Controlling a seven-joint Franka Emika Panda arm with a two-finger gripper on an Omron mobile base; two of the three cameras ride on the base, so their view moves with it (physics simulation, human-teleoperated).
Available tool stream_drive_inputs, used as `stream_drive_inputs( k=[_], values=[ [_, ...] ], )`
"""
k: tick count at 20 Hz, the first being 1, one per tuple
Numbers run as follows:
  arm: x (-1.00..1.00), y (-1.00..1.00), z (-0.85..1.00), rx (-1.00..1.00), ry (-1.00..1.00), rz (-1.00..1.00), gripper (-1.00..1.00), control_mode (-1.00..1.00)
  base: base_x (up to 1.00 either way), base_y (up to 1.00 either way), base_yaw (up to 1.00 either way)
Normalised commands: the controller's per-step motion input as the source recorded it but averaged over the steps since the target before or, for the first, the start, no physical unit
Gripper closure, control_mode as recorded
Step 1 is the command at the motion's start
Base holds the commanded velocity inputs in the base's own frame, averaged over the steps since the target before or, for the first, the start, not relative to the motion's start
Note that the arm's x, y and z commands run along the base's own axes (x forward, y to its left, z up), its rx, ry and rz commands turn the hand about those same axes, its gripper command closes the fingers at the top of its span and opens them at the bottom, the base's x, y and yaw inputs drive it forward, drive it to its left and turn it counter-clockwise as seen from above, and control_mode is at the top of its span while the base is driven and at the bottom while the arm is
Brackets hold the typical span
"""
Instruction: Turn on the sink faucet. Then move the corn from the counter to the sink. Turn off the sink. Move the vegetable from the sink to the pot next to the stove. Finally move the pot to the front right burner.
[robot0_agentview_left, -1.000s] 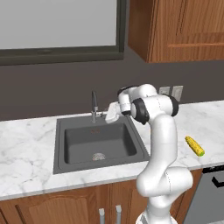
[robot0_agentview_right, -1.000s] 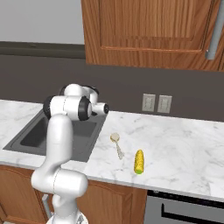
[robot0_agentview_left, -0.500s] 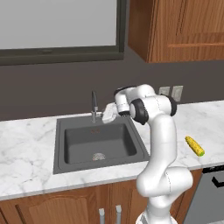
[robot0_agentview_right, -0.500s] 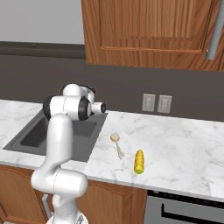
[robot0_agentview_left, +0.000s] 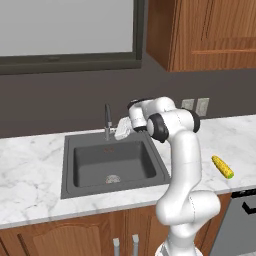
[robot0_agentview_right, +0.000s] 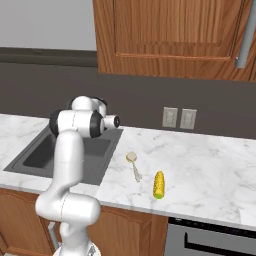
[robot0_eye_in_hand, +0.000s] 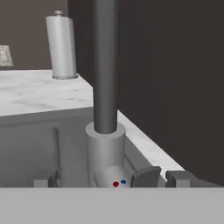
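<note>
- Since a second ago the arm has eased a touch closer to the faucet (robot0_agentview_left: 107, 120); nothing else on the counter (robot0_agentview_left: 30, 170) has shifted, and no water runs.
- Gripper (robot0_agentview_left: 121, 130) sits just right of the faucet base, above the sink's (robot0_agentview_left: 112, 162) back rim, fingers spread near their widest and holding nothing.
- From the hand view the faucet's upright spout (robot0_eye_in_hand: 105, 65) fills the middle, its base collar and the small lever with red and blue dots (robot0_eye_in_hand: 119, 183) lying between the finger tips (robot0_eye_in_hand: 146, 175); whether a finger touches the lever I cannot tell.
- Handling, as a judgement: the faucet is rigid metal, fixed to the counter, smooth and likely slippery; it will not give, so the lever wants a sideways push or light pinch near its end, not a hard squeeze on the spout.
- Corn (robot0_agentview_right: 158, 184) lies on the counter well right of the sink, beside a small spoon (robot0_agentview_right: 134, 164); it looks light, firm and round, apt to roll, best pinched across its middle.
- Step in hand looks like the first: turning the water on.
</note>
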Motion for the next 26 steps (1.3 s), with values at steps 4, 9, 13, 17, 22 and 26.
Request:
stream_drive_inputs(
  k=[4,9,13,17,22,26],
  values=[
    [0.05,0.0,-0.03,0.05,-0.03,0.03,1.0,-1.0,0.0,0.0,0.0],
    [0.05,0.0,0.0,0.05,-0.03,0.02,1.0,-1.0,0.0,0.0,0.0],
    [0.09,-0.01,0.03,0.05,-0.01,0.0,1.0,-1.0,0.0,0.0,0.0],
    [0.12,-0.03,0.01,0.01,0.0,-0.03,1.0,-1.0,0.0,0.0,0.0],
    [0.04,-0.08,0.0,0.0,0.0,-0.17,1.0,-1.0,0.0,0.0,0.0],
    [0.0,-0.05,0.0,0.0,0.0,-0.24,1.0,-1.0,0.0,0.0,0.0]
  ],
)
